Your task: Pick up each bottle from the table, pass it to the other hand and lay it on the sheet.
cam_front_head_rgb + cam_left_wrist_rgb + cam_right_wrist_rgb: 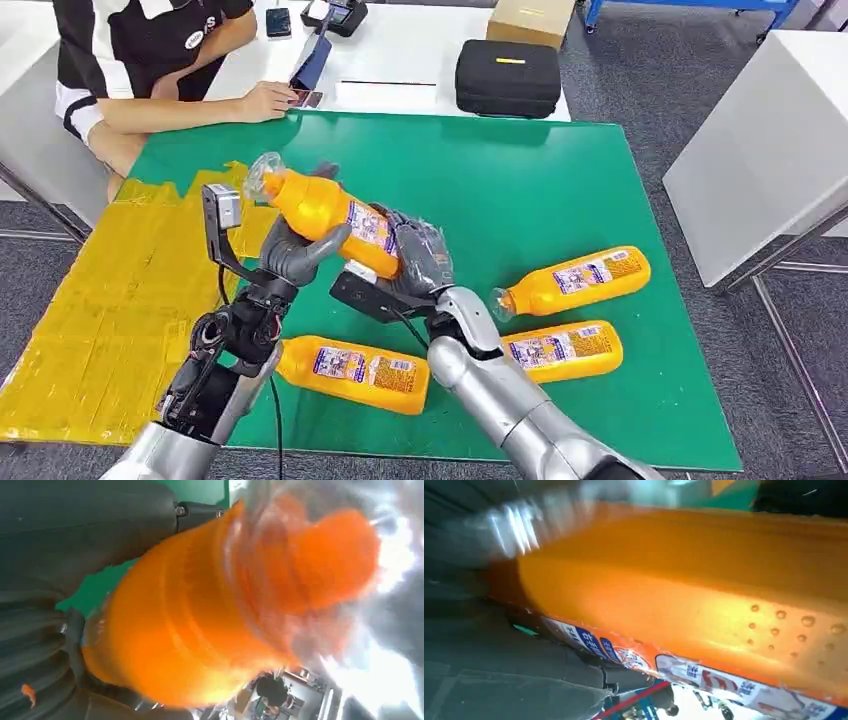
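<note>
Only my right hand (415,258) clamps one bottle (325,210) above the tabletop (560,180), mid-transfer; my left hand is open around its neck end.

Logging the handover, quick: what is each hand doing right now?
Left hand: is open around the raised orange bottle near its neck end.
Right hand: grips the same bottle at its base end.
</note>
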Available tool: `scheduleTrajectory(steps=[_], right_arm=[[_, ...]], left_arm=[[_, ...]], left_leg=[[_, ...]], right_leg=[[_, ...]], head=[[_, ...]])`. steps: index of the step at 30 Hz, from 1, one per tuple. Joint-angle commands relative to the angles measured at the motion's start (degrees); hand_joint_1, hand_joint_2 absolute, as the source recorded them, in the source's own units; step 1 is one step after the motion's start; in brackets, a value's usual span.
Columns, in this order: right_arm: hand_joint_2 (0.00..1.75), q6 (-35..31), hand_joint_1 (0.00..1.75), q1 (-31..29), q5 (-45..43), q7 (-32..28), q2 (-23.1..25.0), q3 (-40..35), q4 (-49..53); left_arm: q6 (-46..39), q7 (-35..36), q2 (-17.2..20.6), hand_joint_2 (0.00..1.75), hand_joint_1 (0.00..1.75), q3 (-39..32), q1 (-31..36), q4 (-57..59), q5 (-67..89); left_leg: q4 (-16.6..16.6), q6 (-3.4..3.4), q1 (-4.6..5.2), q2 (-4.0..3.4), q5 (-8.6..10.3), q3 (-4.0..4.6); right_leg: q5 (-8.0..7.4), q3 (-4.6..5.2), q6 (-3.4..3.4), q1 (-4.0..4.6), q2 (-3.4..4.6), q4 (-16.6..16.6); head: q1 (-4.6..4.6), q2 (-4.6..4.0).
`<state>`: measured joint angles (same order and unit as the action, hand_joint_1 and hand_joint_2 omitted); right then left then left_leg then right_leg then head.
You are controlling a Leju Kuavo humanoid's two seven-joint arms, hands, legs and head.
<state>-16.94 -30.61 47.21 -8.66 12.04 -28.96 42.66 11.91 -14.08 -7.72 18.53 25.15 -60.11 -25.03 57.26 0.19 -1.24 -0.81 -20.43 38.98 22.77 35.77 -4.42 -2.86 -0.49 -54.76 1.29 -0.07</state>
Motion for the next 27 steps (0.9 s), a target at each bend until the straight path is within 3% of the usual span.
scheduleTrajectory(steps=[1,11,12,14,15,16,17,18,23,25,27], right_arm=[[1.75,0.76,1.75,-2.19,0.45,0.3,-0.42,-4.01,-1.84],[1.75,2.05,1.75,-2.04,1.34,-0.06,-0.44,-4.64,-1.67],[1.75,2.7,1.75,-1.15,1.28,-4.64,-0.44,-6.5,-0.04],[1.75,3.54,1.75,-1.02,0.21,-5.92,-0.52,-6.55,0.28],[1.75,4.01,1.75,-1.09,0.12,-5.96,-0.68,-6.74,0.39],[1.75,4.17,1.75,-1.18,0.21,-5.93,-0.77,-6.9,0.35],[1.75,4.44,1.75,-1.31,0.08,-5.82,-0.85,-6.89,0.22],[1.75,4.35,1.75,-1.39,-0.08,-5.63,-0.9,-6.73,0.04],[1.75,4.9,1.75,-1.05,-1.67,-5.88,-1.13,-5.73,0.02],[1.75,4.89,1.75,-0.75,-1.52,-5.62,-1.26,-5.63,0.38],[1.75,5.1,1.75,-0.36,-1.57,-5.39,-1.27,-5.34,0.93]], left_arm=[[0.16,0.27,-0.34,1.75,0.0,0.1,2.93,3.93,0.27],[0.54,0.16,-0.46,1.75,0.0,-0.2,3.4,4.8,0.04],[0.67,-0.64,-0.78,1.75,0.0,-0.36,4.75,7.36,-0.21],[0.12,-1.15,-0.91,1.75,0.0,-0.73,4.88,7.8,-0.37],[-0.29,-1.37,-0.97,1.75,0.23,-0.96,4.86,7.75,-0.38],[-0.64,-1.47,-0.98,1.75,1.41,-1.2,4.8,7.62,-0.44],[-1.05,-1.65,-0.99,1.75,1.52,-1.47,4.74,7.44,-0.49],[-1.77,-1.88,-1.04,1.75,1.73,-1.77,4.64,7.17,-0.42],[-4.71,-2.67,-1.33,1.75,1.75,-2.09,4.27,5.95,0.12],[-6.06,-3.3,-1.39,1.75,1.75,-2.04,4.09,5.31,0.71],[-7.46,-3.66,-1.41,1.75,1.75,-2.09,3.84,4.44,1.28]], left_leg=[[-0.02,0.01,-0.03,0.08,-0.05,-0.16],[0.03,0.02,-0.04,0.06,-0.14,-0.3],[-0.02,0.02,-0.03,0.06,-0.07,-0.2],[0.03,0.02,-0.06,0.11,-0.14,-0.3],[0.07,0.02,-0.05,0.15,-0.2,-0.39],[0.04,0.02,-0.06,0.12,-0.15,-0.31],[0.02,0.01,-0.05,0.08,-0.09,-0.19],[0.07,0.03,-0.05,0.12,-0.21,-0.4],[0.03,0.02,-0.06,0.1,-0.12,-0.24],[0.22,0.05,-0.09,0.19,-0.47,-0.79],[0.13,0.04,-0.08,0.15,-0.3,-0.51]], right_leg=[[0.06,-0.17,0.19,0.05,-0.05,0.02],[0.13,-0.3,0.27,0.07,-0.01,-0.02],[0.07,-0.21,0.19,0.05,-0.03,0.02],[0.15,-0.32,0.26,0.08,-0.06,-0.02],[0.22,-0.41,0.35,0.08,-0.08,-0.07],[0.16,-0.33,0.27,0.08,-0.07,-0.02],[0.09,-0.21,0.22,0.07,-0.05,0.0],[0.21,-0.41,0.32,0.08,-0.06,-0.06],[0.12,-0.27,0.26,0.09,-0.06,-0.02],[0.46,-0.81,0.62,0.14,-0.05,-0.2],[0.3,-0.55,0.45,0.12,-0.05,-0.11]], head=[[0.02,0.0],[0.0,0.0],[0.0,0.0],[0.0,0.0],[0.02,0.0],[0.0,0.0],[0.02,0.0],[0.0,0.0],[0.0,0.0],[0.0,0.0],[0.0,0.0]])
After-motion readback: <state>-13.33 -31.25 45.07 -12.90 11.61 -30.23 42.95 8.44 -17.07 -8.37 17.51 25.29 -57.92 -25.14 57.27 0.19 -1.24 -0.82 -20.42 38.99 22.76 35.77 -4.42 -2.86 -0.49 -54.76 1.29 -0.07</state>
